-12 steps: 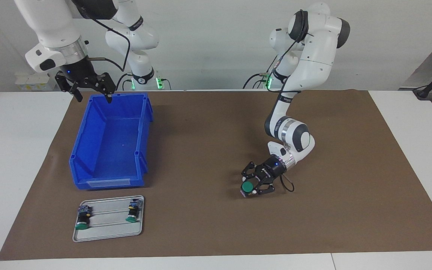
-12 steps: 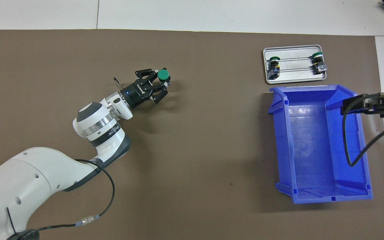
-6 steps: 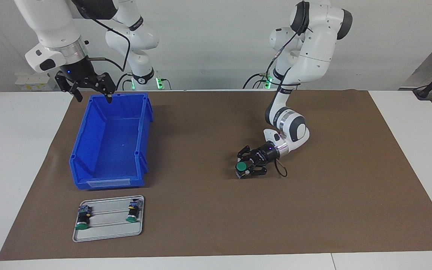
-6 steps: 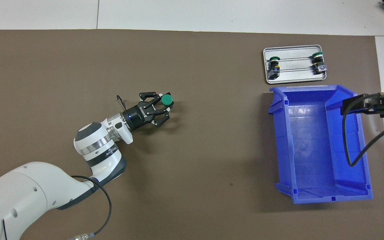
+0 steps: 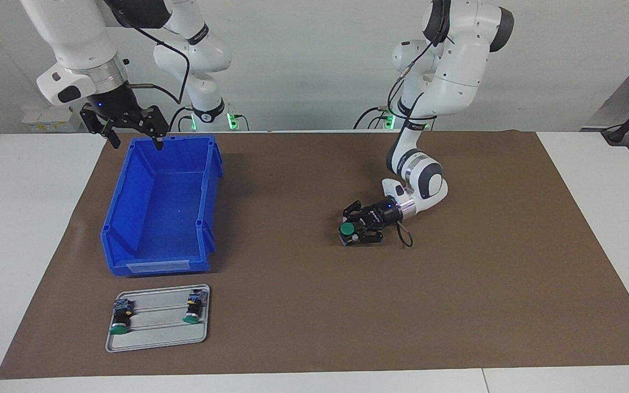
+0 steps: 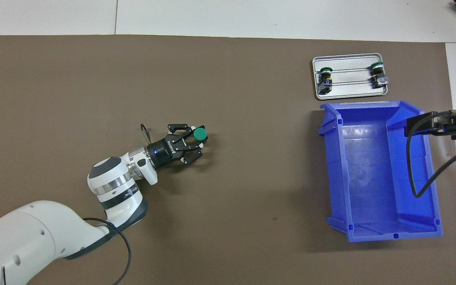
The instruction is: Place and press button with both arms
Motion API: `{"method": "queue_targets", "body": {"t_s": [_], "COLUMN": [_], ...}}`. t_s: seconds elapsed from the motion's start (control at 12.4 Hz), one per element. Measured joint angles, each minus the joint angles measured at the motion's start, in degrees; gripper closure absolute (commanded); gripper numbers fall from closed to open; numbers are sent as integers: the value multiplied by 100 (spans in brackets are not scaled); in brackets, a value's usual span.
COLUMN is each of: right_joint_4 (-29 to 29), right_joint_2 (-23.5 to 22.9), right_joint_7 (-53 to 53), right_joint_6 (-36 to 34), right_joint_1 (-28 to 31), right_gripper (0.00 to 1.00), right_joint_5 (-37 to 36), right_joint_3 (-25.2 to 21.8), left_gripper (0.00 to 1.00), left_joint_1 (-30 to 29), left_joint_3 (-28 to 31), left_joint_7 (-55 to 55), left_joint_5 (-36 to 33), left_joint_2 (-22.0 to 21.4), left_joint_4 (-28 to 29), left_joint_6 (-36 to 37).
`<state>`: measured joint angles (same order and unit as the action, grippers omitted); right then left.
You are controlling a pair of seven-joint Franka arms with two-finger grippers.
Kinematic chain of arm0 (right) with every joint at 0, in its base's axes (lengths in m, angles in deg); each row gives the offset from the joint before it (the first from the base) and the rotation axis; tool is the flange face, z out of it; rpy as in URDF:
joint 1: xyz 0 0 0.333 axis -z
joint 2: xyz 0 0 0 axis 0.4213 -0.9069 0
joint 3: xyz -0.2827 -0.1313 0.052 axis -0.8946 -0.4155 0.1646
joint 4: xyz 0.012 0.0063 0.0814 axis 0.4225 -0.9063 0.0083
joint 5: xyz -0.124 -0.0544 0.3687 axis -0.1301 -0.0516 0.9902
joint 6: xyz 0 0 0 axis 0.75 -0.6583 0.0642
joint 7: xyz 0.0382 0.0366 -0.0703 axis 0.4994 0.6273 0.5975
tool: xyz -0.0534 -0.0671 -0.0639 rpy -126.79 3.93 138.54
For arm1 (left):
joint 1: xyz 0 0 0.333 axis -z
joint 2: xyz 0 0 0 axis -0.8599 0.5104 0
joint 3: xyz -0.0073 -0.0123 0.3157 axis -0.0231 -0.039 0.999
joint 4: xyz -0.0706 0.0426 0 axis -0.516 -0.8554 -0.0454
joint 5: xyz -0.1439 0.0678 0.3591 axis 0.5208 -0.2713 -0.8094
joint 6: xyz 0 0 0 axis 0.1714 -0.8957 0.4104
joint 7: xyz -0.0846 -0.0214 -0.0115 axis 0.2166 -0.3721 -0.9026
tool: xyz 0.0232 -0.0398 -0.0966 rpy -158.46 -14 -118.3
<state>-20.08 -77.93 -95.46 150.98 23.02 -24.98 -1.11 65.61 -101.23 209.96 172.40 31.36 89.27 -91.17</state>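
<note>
The button [image 5: 349, 228] has a round green cap facing up and a dark body. My left gripper [image 5: 351, 233] is shut on its body and holds it upright, low over the middle of the brown mat. It also shows in the overhead view [image 6: 200, 134], in the left gripper [image 6: 197, 139]. I cannot tell whether its base touches the mat. My right gripper [image 5: 129, 128] waits open and empty, raised over the blue bin's end farthest from the robots. Only its tip [image 6: 430, 122] shows in the overhead view.
An empty blue bin [image 5: 129, 202] [image 6: 333, 166] stands toward the right arm's end. A grey metal tray [image 5: 156, 330] [image 6: 350, 90] lies farther from the robots than the bin. It holds two green-capped switches [image 5: 120, 322] [image 5: 191, 312] lying on their sides.
My left gripper has carried the button toward the robots and lowered it closer to the mat. The right arm has not moved.
</note>
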Motion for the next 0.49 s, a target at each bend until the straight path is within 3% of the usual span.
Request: {"method": "queue_targets", "body": {"t_s": [0.24, 0.32, 0.49], "right_joint_4": [0, 0, 0], "right_joint_2": [0, 0, 0], "right_joint_7": [0, 0, 0], "right_joint_6": [0, 0, 0], "right_joint_1": [0, 0, 0], "right_gripper": [0, 0, 0], "right_joint_5": [0, 0, 0], "right_joint_3": [0, 0, 0], "left_gripper": [71, 60, 50], "left_joint_1": [16, 16, 17], "left_joint_3": [-22, -24, -26], "left_joint_7": [0, 0, 0], "left_joint_5": [-16, -17, -29], "left_joint_2": [-22, -27, -33], "left_joint_4": [41, 49, 75], "left_joint_6": [1, 1, 1]}}
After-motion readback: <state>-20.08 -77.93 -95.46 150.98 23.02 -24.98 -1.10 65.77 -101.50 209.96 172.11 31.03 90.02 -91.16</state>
